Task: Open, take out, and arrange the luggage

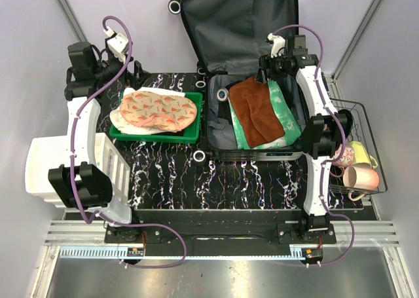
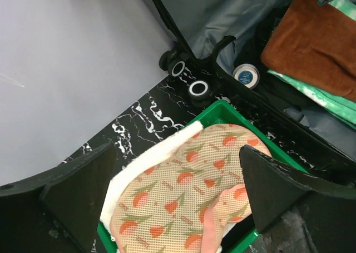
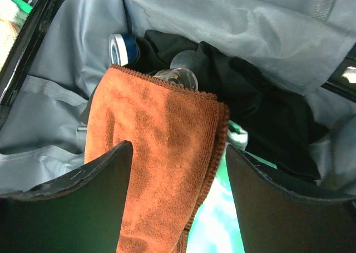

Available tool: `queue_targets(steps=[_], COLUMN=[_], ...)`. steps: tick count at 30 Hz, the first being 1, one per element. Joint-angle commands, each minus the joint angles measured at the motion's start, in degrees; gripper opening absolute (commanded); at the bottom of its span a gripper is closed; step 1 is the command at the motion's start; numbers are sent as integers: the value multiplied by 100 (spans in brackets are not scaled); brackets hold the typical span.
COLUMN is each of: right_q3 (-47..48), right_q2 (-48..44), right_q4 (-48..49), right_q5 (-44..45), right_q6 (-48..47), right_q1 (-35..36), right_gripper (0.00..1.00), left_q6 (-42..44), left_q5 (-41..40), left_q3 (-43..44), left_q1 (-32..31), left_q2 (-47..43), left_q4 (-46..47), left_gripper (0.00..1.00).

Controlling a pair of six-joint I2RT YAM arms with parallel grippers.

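Brown towel [image 1: 255,108] in luggage [image 1: 236,23], floral cloth [image 1: 160,109] in green bin [image 1: 190,135]; left gripper [image 2: 177,155] and right gripper [image 3: 178,153] agape.

Clear rounded object [image 3: 181,74], perhaps a glass, half under brown towel [image 3: 156,153]; luggage [image 1: 242,49] lid cropped at top

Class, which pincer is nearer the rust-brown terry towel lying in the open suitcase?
Right. The right pincer hangs open just over the rust-brown terry towel in the grey-lined hard-shell suitcase. The left pincer is away to its left, open over the green plastic bin.
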Motion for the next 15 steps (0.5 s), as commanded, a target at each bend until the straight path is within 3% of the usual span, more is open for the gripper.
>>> queue_targets(steps=[1, 10, 15], right_q3=[472, 392, 384], right_q2=[230, 582, 486], right_q4=[-243, -216, -190], right_q5=[-336, -178, -467], right_q6=[348, 366, 225], right_q1=[28, 37, 46], right_gripper=[75, 80, 47], left_q6=[-463, -209, -252], left_q5=[162, -14, -49], left_q3=[-220, -431, -449], left_q1=[-49, -383, -656], left_q2=[-447, -588, -518], left_q4=[535, 580, 580], left_gripper=[99, 99, 99])
